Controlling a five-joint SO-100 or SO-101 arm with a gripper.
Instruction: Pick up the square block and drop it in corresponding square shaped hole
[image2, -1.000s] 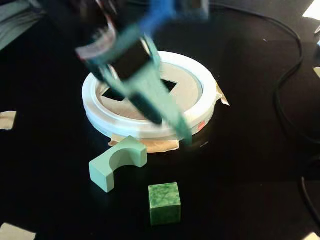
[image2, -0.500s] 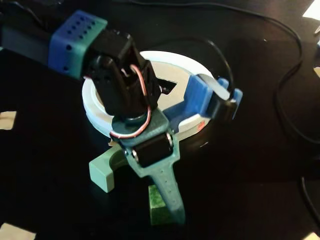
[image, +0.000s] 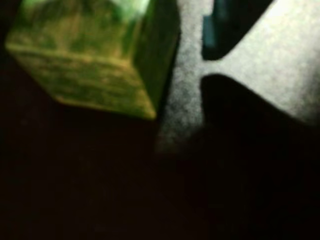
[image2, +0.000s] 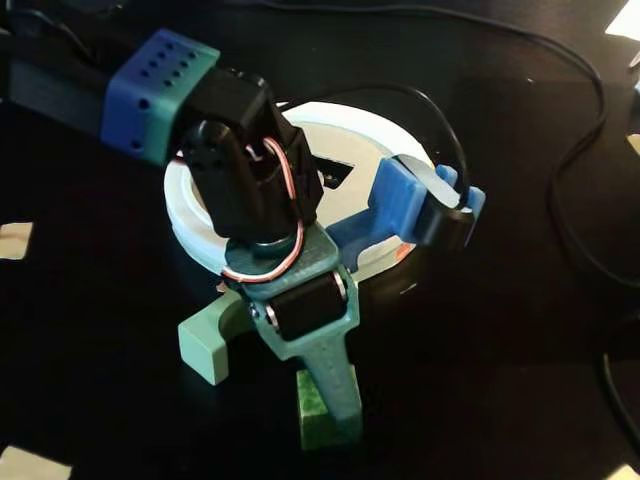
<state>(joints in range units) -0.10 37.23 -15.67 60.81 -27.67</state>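
Observation:
The square block (image2: 316, 418) is a green cube on the black table, at the bottom centre of the fixed view. My gripper (image2: 270, 395) is low over the table with its jaws spread wide. The long green finger (image2: 335, 375) stands right beside the block, and the other finger (image2: 207, 345) points off to the left, well away from it. In the wrist view the block (image: 85, 55) fills the upper left, blurred and very close. The white round sorter (image2: 190, 215) lies behind the gripper, mostly hidden by the arm. One dark opening (image2: 340, 172) shows in its lid.
A blue camera mount (image2: 425, 200) sticks out to the right over the sorter. Black cables (image2: 575, 150) run across the table at the right. In the wrist view a pale grey surface (image: 280, 60) with dark shapes lies at the right; the lower half is black.

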